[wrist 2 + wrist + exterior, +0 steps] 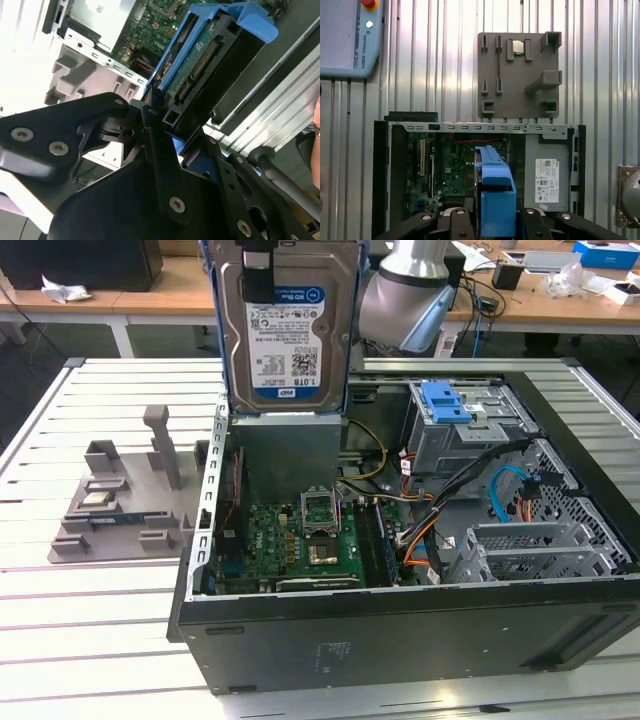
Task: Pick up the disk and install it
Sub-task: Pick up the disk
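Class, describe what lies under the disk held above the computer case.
The disk, gripped by the end effector, hangs over the open computer case. In the first wrist view the green motherboard lies below it; the patch directly beneath the blue bracket is covered.

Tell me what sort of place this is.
Probably a robotics lab bench: an opened computer case on a slatted aluminium table, a grey fixture plate beside it, cluttered wooden desks behind.

Grey arm (405,295) held high, wrist seemingly pointing straight down; black jaws clamped on the disk (282,330)
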`<state>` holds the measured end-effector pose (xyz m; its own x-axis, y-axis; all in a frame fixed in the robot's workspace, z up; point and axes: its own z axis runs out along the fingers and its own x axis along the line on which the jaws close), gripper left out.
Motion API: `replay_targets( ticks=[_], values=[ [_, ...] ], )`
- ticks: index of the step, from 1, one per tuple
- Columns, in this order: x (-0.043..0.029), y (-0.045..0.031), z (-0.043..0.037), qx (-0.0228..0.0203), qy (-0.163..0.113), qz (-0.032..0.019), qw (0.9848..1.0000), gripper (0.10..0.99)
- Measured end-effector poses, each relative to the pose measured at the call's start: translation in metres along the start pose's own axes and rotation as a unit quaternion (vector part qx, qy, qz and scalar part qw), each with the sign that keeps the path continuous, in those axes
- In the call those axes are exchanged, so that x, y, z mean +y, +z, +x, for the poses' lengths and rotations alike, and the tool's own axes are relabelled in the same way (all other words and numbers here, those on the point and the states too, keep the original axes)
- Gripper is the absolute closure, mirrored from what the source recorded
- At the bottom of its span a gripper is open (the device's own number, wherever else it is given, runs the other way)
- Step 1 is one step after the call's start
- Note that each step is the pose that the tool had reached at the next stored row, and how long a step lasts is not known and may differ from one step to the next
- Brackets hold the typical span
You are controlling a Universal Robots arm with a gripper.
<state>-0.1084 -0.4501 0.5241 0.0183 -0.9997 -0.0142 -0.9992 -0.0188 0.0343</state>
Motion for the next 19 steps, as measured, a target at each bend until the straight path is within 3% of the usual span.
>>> replay_targets(
  ticks=[4,7,15,17,19],
  values=[
    [0.0004,-0.0002,0.0174,-0.0034,0.000,0.0001,1.0000,0.722],
    [0.0006,-0.0004,0.0353,-0.0058,0.000,0.0001,1.0000,0.722],
    [0.0013,-0.0007,0.0699,-0.0085,0.000,0.0002,1.0000,0.722],
    [0.0017,-0.0008,0.0856,-0.0090,0.000,0.0002,1.0000,0.722],
    [0.0018,-0.0008,0.0954,-0.0090,0.000,0.0002,1.0000,0.722]
  ],
)
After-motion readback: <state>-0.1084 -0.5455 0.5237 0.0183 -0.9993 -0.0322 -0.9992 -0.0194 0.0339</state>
